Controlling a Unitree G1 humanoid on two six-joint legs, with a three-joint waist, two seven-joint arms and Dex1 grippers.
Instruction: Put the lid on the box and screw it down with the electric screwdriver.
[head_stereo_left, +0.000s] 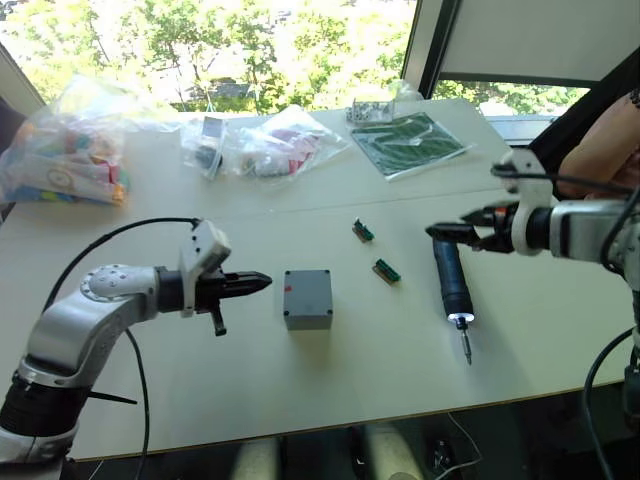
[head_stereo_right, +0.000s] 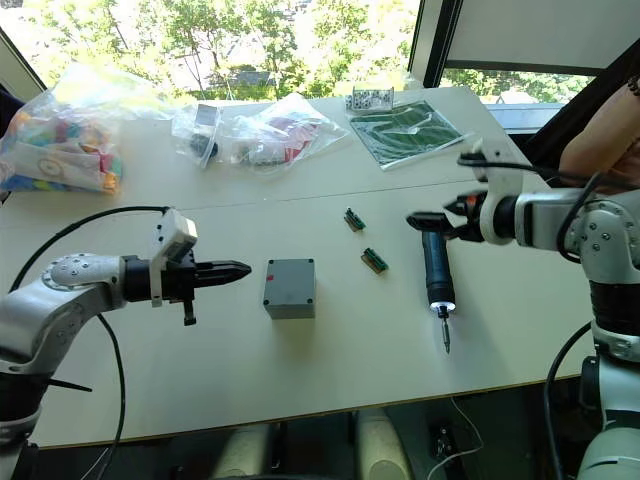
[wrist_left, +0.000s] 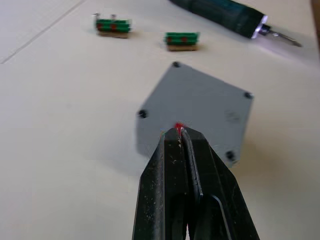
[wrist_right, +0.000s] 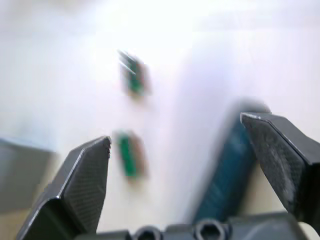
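Two grippers flank a lidded box on the bench.
The left gripper (head_stereo_left: 262, 282), fingers pressed together, points at the red-marked side of the box (head_stereo_left: 307, 300), whose lid (wrist_left: 197, 107) sits on top. The right gripper (head_stereo_left: 447, 232), spread wide, hovers at the rear end of the electric screwdriver (head_stereo_left: 451, 282), near two green connectors (head_stereo_left: 386, 270).

Your right gripper (wrist_right: 182, 150) is spread wide. The electric screwdriver (wrist_right: 227, 175) lies by one finger; two green connectors (wrist_right: 131, 155) lie between the fingers, beyond them
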